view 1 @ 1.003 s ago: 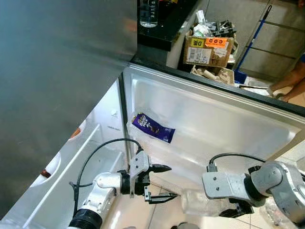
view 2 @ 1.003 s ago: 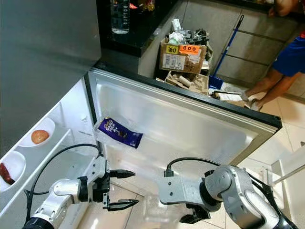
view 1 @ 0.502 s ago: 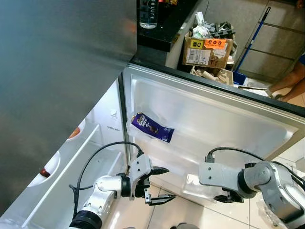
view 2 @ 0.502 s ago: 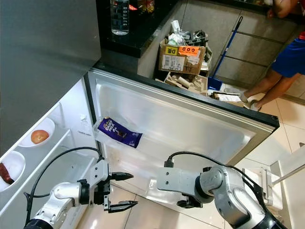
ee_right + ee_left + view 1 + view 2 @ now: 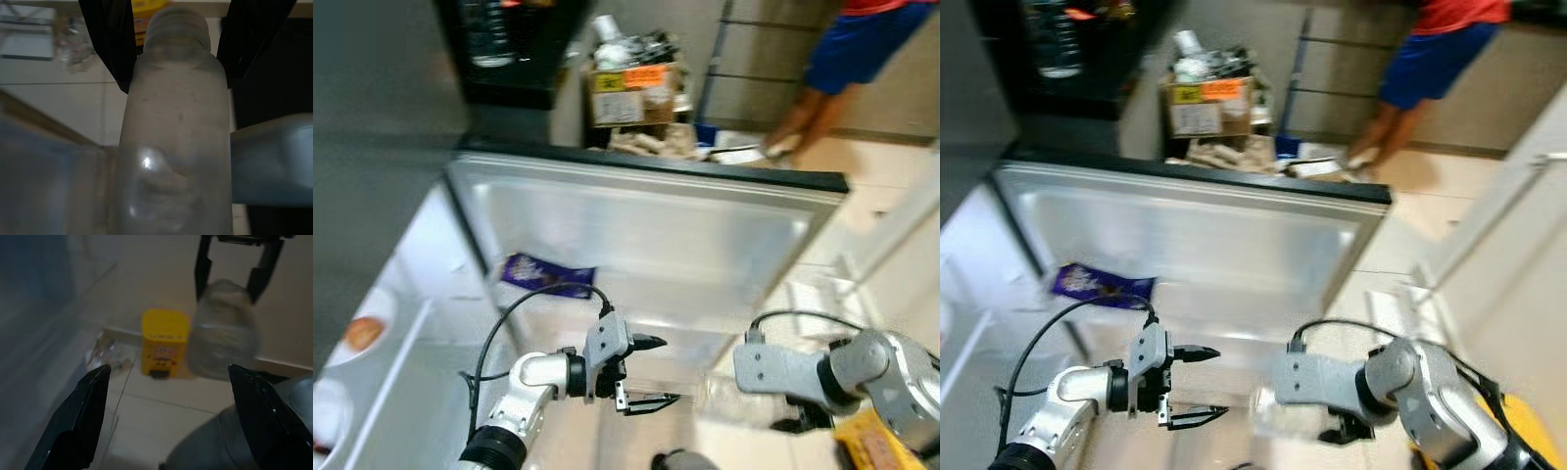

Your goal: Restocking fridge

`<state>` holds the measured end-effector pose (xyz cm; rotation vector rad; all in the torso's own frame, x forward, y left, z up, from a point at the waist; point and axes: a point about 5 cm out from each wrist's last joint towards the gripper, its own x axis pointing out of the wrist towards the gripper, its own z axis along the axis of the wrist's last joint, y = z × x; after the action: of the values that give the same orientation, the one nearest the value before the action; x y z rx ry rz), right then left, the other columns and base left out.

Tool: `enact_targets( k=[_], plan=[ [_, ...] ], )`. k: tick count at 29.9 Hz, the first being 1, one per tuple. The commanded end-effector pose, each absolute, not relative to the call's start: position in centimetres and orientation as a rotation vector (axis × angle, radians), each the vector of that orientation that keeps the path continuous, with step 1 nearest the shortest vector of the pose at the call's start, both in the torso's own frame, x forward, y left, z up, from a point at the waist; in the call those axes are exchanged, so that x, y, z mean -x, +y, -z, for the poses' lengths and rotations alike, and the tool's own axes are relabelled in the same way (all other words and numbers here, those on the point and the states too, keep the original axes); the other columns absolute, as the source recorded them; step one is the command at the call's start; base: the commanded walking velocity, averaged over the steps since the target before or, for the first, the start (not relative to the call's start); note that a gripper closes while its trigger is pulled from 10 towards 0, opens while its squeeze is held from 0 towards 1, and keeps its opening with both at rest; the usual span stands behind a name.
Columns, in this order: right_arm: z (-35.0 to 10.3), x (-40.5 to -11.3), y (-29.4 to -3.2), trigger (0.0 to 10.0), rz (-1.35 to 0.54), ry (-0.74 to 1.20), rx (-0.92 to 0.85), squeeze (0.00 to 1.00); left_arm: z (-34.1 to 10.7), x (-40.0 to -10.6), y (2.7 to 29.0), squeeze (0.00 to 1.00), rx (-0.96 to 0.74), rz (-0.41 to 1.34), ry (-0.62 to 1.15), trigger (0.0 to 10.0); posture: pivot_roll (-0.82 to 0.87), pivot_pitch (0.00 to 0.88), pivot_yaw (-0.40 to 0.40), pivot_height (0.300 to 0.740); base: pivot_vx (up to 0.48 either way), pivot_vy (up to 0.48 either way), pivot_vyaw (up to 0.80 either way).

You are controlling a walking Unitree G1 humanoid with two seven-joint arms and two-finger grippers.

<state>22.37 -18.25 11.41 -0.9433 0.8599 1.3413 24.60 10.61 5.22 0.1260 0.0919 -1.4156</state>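
My right gripper (image 5: 178,49) is shut on a clear plastic bottle (image 5: 176,127), one black finger on each side of its neck. In the eye views the bottle (image 5: 732,392) lies low in front of the open fridge door (image 5: 636,211), by its lower shelf. My left gripper (image 5: 658,372) is open, just to the left of the bottle, with nothing between its fingers. The left wrist view looks at the bottle (image 5: 225,333) held by the right gripper (image 5: 226,298). A purple chocolate packet (image 5: 546,274) lies in the door's shelf. The eye views are blurred.
A yellow box (image 5: 165,340) stands on the tiled floor beyond the bottle. An orange fruit (image 5: 362,333) sits on a fridge shelf at the left. A cardboard box (image 5: 626,93) of clutter and a person's legs (image 5: 822,78) are behind the door.
The whole picture has swung, so the camera turned right. Both arms keep about the same pose, the right gripper still holding the bottle near the door's lower shelf.
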Motion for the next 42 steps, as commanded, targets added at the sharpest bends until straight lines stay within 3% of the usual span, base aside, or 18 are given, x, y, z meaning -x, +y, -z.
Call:
enact_targets(
  k=[1,20,30,37,42],
  plan=[
    [-12.3,-22.3,-17.7,10.0,-1.375,0.802,0.937,0.0,-5.3,-24.4,10.3,0.0,-0.138,1.428,0.085,10.0,-0.12,0.075,-0.062,0.74,0.0,0.0,-0.74],
    [-13.2,-22.0,-19.0,10.0,-1.462,0.847,1.023,0.0,-7.8,-25.1,10.0,0.0,-0.257,1.5,-0.002,10.0,-0.13,0.065,-0.067,0.74,0.0,0.0,-0.73],
    [-12.0,-21.6,-18.8,10.0,-1.551,0.911,1.082,0.0,-10.9,-25.0,9.5,0.0,-0.458,1.648,-0.055,10.0,-0.13,0.071,-0.075,0.74,0.0,0.0,0.0],
    [-11.1,-22.6,-18.6,10.0,-1.499,0.918,1.092,0.0,-11.1,-24.6,10.0,0.0,-0.641,1.728,0.059,10.0,-0.12,0.087,-0.071,0.74,0.0,0.0,0.0],
    [-11.0,-22.9,-18.5,10.0,-1.491,0.915,1.104,0.0,-11.0,-24.4,10.4,0.0,-0.681,1.737,0.106,10.0,-0.12,0.093,-0.07,0.74,0.0,0.0,0.0]
  ],
)
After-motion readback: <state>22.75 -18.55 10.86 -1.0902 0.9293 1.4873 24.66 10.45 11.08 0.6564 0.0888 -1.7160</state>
